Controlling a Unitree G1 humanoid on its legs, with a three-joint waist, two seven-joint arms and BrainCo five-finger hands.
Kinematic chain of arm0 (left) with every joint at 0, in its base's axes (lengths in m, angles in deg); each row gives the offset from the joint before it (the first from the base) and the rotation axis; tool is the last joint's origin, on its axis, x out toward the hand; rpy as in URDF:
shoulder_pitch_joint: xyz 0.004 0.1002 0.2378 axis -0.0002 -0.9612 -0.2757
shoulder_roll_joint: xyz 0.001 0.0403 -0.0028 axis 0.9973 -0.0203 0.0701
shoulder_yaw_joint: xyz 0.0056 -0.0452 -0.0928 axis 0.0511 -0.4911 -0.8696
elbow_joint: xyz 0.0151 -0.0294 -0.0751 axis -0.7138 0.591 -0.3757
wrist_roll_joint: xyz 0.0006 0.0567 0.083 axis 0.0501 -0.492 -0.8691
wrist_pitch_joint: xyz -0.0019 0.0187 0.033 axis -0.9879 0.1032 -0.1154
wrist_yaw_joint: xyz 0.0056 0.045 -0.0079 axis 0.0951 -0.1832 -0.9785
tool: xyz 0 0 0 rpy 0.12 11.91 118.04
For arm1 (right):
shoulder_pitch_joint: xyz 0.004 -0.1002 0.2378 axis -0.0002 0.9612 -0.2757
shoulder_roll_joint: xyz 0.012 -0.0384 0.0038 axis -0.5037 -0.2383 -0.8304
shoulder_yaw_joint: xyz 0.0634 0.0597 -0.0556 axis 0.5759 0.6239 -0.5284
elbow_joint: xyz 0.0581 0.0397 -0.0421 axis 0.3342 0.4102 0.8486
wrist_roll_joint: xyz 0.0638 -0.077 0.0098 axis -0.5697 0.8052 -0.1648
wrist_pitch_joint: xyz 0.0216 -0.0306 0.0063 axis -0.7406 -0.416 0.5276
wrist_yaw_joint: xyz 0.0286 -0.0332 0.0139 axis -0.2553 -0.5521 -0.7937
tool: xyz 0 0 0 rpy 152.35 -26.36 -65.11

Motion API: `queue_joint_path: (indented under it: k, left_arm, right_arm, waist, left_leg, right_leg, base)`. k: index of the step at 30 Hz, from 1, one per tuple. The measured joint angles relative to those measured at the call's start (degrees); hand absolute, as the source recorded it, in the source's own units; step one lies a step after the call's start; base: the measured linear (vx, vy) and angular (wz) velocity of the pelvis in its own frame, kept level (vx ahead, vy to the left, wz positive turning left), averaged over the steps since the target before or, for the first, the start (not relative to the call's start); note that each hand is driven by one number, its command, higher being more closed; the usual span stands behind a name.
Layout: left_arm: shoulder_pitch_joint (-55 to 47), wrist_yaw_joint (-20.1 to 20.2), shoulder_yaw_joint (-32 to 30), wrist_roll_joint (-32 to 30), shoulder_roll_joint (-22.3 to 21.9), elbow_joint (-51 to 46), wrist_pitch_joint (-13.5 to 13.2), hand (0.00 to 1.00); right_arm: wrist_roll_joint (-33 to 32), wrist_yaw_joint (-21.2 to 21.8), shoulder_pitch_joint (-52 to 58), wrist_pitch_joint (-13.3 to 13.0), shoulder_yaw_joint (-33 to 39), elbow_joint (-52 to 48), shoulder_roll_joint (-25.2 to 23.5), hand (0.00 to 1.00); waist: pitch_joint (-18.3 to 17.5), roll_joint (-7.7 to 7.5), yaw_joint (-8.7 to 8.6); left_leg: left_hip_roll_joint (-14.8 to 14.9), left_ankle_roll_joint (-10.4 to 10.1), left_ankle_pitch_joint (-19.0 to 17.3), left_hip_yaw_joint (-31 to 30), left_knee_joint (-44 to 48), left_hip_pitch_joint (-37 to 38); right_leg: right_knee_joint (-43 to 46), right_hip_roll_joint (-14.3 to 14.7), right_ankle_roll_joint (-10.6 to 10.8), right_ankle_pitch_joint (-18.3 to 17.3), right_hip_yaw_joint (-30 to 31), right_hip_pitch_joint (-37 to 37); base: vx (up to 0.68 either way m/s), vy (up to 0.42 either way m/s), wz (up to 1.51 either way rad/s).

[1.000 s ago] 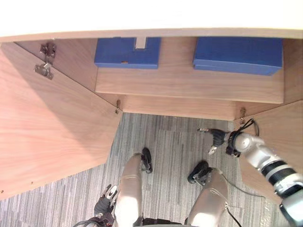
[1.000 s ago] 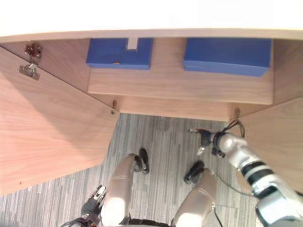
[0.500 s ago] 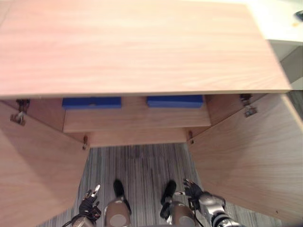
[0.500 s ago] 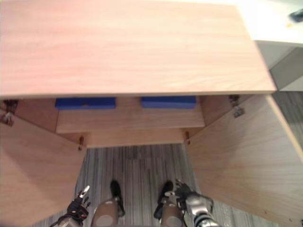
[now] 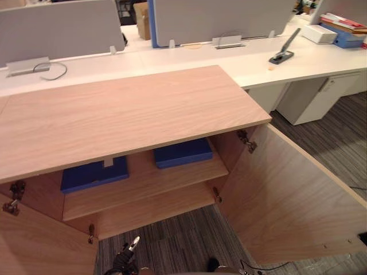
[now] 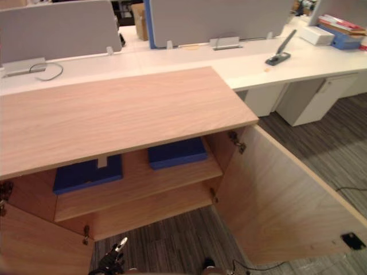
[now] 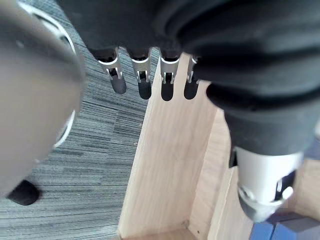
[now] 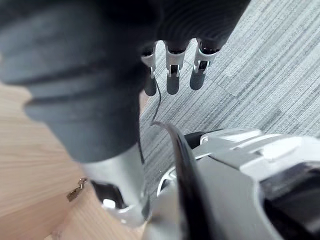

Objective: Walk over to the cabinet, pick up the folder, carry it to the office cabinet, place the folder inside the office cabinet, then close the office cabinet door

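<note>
Both doors of the pale wood-grain office cabinet stand wide open. On its upper wooden shelf lie two flat blue folders, the left folder and the right folder. They sit side by side with a gap between them, and their far ends run in under the cabinet top, so the long axis can't be called. Which one is the task's own I cannot tell, but neither hand carries anything.

The left hand hangs low and near over the grey striped carpet, fingers straight, loose and bare. The right hand hangs the same way, fingers straight, nothing in them, with a wood panel close beside it.

So the placing looks done and the doors are what's left. Here's the relation that matters. The wooden right door swings out to the near right, on the right arm's side, with its free edge well out from the cabinet. The wooden left door opens to the near left, just left of the left hand. Each door looks best pushed by the hand on its own side.

Carpet lies between the two doors. Beyond the cabinet runs a long white table with grey divider screens. A white drawer unit sits far right, apart from the right door.
</note>
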Motion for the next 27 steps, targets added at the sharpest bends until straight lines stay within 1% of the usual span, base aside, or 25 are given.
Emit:
queue_joint_path:
  k: [1, 2, 3, 4, 5, 6, 8, 10, 13, 15, 16, 17, 18, 19, 20, 21, 22, 23, 24, 25, 26, 27]
  left_arm:
    - [-0.1, -0.1, 0.0, 0.0, -1.0, 1.2, 0.0, 0.0]
    - [0.0, -0.1, -0.2, 0.1, -0.9, 1.6, 0.0, 0.0]
    - [-0.1, -0.4, -0.2, 0.1, -0.4, 1.9, -0.2, 0.0]
    - [-0.1, -0.5, -0.4, 0.3, -0.4, 2.2, -0.4, 0.0]
    - [0.0, -0.7, -0.7, 0.2, -0.3, 3.0, -0.5, 0.0]
    - [-0.1, -0.7, -0.9, 0.1, -0.4, 3.2, -0.4, 0.0]
    - [0.0, -0.7, -1.5, 0.0, -0.4, 3.5, -0.4, 0.0]
    - [0.0, -0.7, -2.2, -0.2, -0.8, 3.6, -0.4, 0.0]
    - [0.6, -0.6, -3.3, -2.1, -1.2, 4.0, -0.4, 0.0]
    - [1.7, -0.6, -3.5, -4.1, -1.3, 4.0, -0.4, 0.0]
    - [2.2, -0.5, -3.5, -5.1, -1.3, 4.0, -0.4, 0.0]
    - [2.9, -0.4, -4.2, -6.6, -0.9, 3.9, -0.4, 0.0]
    - [3.0, -0.2, -4.8, -7.1, -0.9, 3.7, -0.4, 0.0]
    - [3.0, -0.1, -6.3, -8.3, -1.1, 3.0, -0.4, 0.0]
    - [3.0, -0.1, -7.2, -8.8, -1.4, 2.9, -0.4, 0.0]
    - [2.5, -0.1, -7.6, -8.7, -1.9, 2.9, -0.1, 0.0]
    - [1.9, -0.1, -7.6, -8.5, -1.9, 2.9, 0.0, 0.0]
    - [0.9, -0.1, -8.1, -7.9, -1.9, 3.0, 0.1, 0.0]
    - [0.4, -0.1, -8.5, -6.8, -1.3, 2.9, 0.1, 0.0]
    - [0.0, -0.1, -9.2, -6.4, -1.0, 3.0, 0.2, 0.0]
    - [-1.2, -0.1, -9.5, -6.0, -0.2, 3.7, 0.5, 0.0]
    - [-1.5, -0.1, -9.6, -5.9, 0.9, 4.8, 1.0, 0.0]
  right_arm:
    - [-0.6, -0.1, -0.5, -0.1, -1.9, 0.0, 1.2, 0.0]
    - [-1.0, -0.2, -0.9, -0.1, -2.5, 0.0, 1.1, 0.0]
    - [-2.1, -0.3, -0.8, -0.3, -4.6, 0.0, 1.3, 0.0]
    - [-2.2, -0.3, -0.9, -0.3, -5.5, 0.0, 1.4, 0.0]
    - [-2.7, -0.3, -0.9, -0.5, -6.4, 0.0, 1.7, 0.0]
    - [-4.1, -0.3, -0.9, -0.9, -6.4, 0.1, 1.7, 0.0]
    - [-4.2, -0.3, -0.8, -1.1, -6.4, 0.1, 1.7, 0.0]
    - [-4.1, -0.2, -0.3, -1.1, -6.0, 0.1, 1.4, 0.0]
    - [-4.1, -0.1, -0.3, -1.1, -6.0, -0.6, 1.3, 0.0]
    - [-4.1, 0.0, -0.3, -1.1, -6.5, -2.9, 1.1, 0.0]
    - [-4.2, 0.1, -0.3, -1.1, -6.5, -4.3, 0.9, 0.0]
    - [-4.3, 0.0, -0.3, -1.1, -6.2, -6.1, 0.0, 0.0]
    - [-4.3, 0.0, -0.4, -1.1, -5.8, -6.9, -0.6, 0.0]
    - [-4.5, -0.2, -1.3, -1.1, -5.1, -8.8, -1.8, 0.0]
    - [-4.8, -0.2, -1.4, -1.0, -4.0, -9.0, -2.6, 0.0]
    - [-6.1, -0.3, -1.4, -1.0, -1.5, -9.0, -2.9, 0.0]
    - [-6.4, -0.3, -1.4, -0.8, -0.7, -9.0, -2.9, 0.0]
    - [-6.4, -0.3, -1.5, -0.7, 0.0, -8.9, -2.8, 0.0]
    - [-6.4, -0.3, -2.1, -0.3, 1.6, -8.5, -2.6, 0.0]
    - [-6.4, -0.3, -2.7, -0.2, 2.0, -8.0, -2.5, 0.0]
    - [-6.4, -0.4, -3.8, 0.0, 3.1, -7.3, -2.5, 0.0]
    - [-6.4, -0.3, -5.4, 0.1, 3.0, -6.2, -2.2, 0.0]
  waist:
    - [-0.2, 1.37, 0.63]
    - [0.0, 1.1, 0.91]
    - [0.1, 0.71, 1.02]
    - [0.2, 0.44, 1.17]
    - [0.2, 0.56, 1.16]
    - [0.1, 0.66, 0.67]
    - [-0.1, 0.71, 0.56]
    - [-0.8, 0.64, 0.31]
    - [-0.7, 0.48, 0.41]
    - [-0.2, 0.22, 0.54]
    - [0.2, -0.09, 0.76]
    - [1.2, -1.31, 0.79]
    - [1.3, -1.36, 0.87]
    - [1.6, -0.83, 1.42]
    - [1.8, -1.25, 1.36]
    - [1.7, -0.85, 1.31]
    - [1.6, -0.59, 1.49]
    - [1.4, -0.4, 1.75]
    - [1.2, -0.41, 2.17]
    - [0.9, -0.5, 2.44]
    - [-0.3, -1.43, 2.82]
    - [-0.5, -2.11, 3.07]
  left_leg:
    - [-1.8, -1.5, -2.9, -3.8, -3.8, 1.8]
    - [-2.9, -1.2, -3.1, -2.9, -4.4, 2.8]
    - [-6.5, -0.2, -4.2, -5.5, -5.5, 3.5]
    - [-7.4, 0.2, -4.5, -6.1, -5.5, 3.8]
    - [-8.1, 0.5, -4.8, -6.0, -5.3, 3.9]
    - [-8.3, 0.5, -4.7, -5.0, -5.7, 4.5]
    - [-8.3, 0.9, -4.7, -4.3, -6.4, 5.2]
    - [-8.4, 2.1, -4.2, -4.3, -7.4, 5.9]
    - [-9.0, 3.0, -4.0, -3.2, -8.4, 7.5]
    - [-9.4, 4.2, -3.9, 0.5, -8.6, 9.1]
    - [-9.7, 4.8, -4.0, 2.5, -8.3, 9.8]
    - [-10.3, 5.7, -4.4, 5.4, -7.1, 10.6]
    - [-10.2, 6.3, -4.7, 7.1, -7.1, 11.0]
    - [-9.5, 6.7, -5.2, 11.4, -7.1, 11.5]
    - [-9.7, 6.8, -5.2, 13.8, -6.5, 11.8]
    - [-9.2, 6.8, -5.2, 15.7, -6.0, 11.8]
    - [-8.8, 6.8, -5.2, 16.5, -5.9, 11.8]
    - [-8.1, 6.6, -5.1, 18.1, -5.8, 11.7]
    - [-7.3, 6.1, -4.7, 20.7, -5.8, 11.8]
    - [-7.0, 5.7, -4.5, 22.0, -5.9, 11.9]
    - [-7.1, 5.0, -4.0, 24.3, -5.8, 11.9]
    - [-7.1, 4.2, -3.0, 26.8, -6.4, 11.7]
  right_leg:
    - [-0.1, 0.9, 0.5, 1.2, 3.0, -1.6]
    - [-0.6, 0.5, 0.7, 1.7, 4.8, -1.7]
    - [-3.6, 0.3, 0.6, 4.3, 8.9, -1.6]
    - [-4.5, 0.1, 0.9, 5.2, 10.1, -1.6]
    - [-5.1, 0.0, 1.0, 5.9, 11.4, -1.9]
    - [-5.0, 0.1, 0.9, 6.2, 12.6, -2.2]
    - [-5.0, 0.4, 1.0, 6.2, 13.7, -2.4]
    - [-5.0, 0.8, 1.2, 6.4, 14.8, -3.2]
    - [-3.5, 1.2, 1.3, 6.5, 17.0, -4.5]
    - [1.3, 2.0, 1.2, 6.4, 16.9, -7.6]
    - [4.4, 2.2, 1.1, 6.5, 15.5, -9.4]
    - [6.8, 2.1, -1.2, 7.9, 10.3, -11.2]
    - [5.6, 2.5, -3.8, 9.9, 7.1, -11.3]
    - [10.2, 0.9, -8.4, 4.1, -3.0, -12.1]
    - [20.5, -2.7, -9.2, -4.2, -11.9, -12.8]
    - [32.3, -7.6, -8.6, -11.7, -20.3, -11.8]
    - [35.1, -9.3, -8.3, -13.2, -22.7, -10.8]
    - [38.1, -11.7, -7.4, -14.8, -25.8, -8.9]
    - [40.0, -14.7, -6.1, -16.5, -28.6, -6.4]
    - [40.2, -16.2, -6.0, -17.0, -29.8, -5.1]
    - [36.9, -18.1, -4.0, -16.9, -31.1, -3.3]
    - [30.5, -15.5, -1.3, -18.1, -30.3, -3.7]
  base:
    - [-0.07, 0.196, -1.0]
    - [-0.08, 0.219, -1.2]
    - [-0.05, 0.19, -0.85]
    - [-0.06, 0.238, -0.83]
    - [-0.03, 0.2, -0.6]
    - [0.01, 0.141, -0.51]
    - [0.08, 0.048, -0.33]
    - [0.11, 0.036, -0.32]
    - [0.05, 0.046, -0.55]
    - [-0.06, 0.039, -0.95]
    - [-0.13, 0.001, -1.08]
    - [-0.16, -0.009, -1.19]
    - [-0.23, -0.048, -1.44]
    - [-0.19, -0.049, -1.29]
    - [-0.18, -0.022, -1.25]
    - [-0.09, 0.014, -0.77]
    - [-0.06, 0.014, -0.7]
    - [-0.03, -0.023, -0.83]
    - [-0.01, -0.058, -0.95]
    - [0.01, -0.09, -1.25]
    - [0.09, -0.251, -1.46]
    - [0.11, -0.272, -1.59]
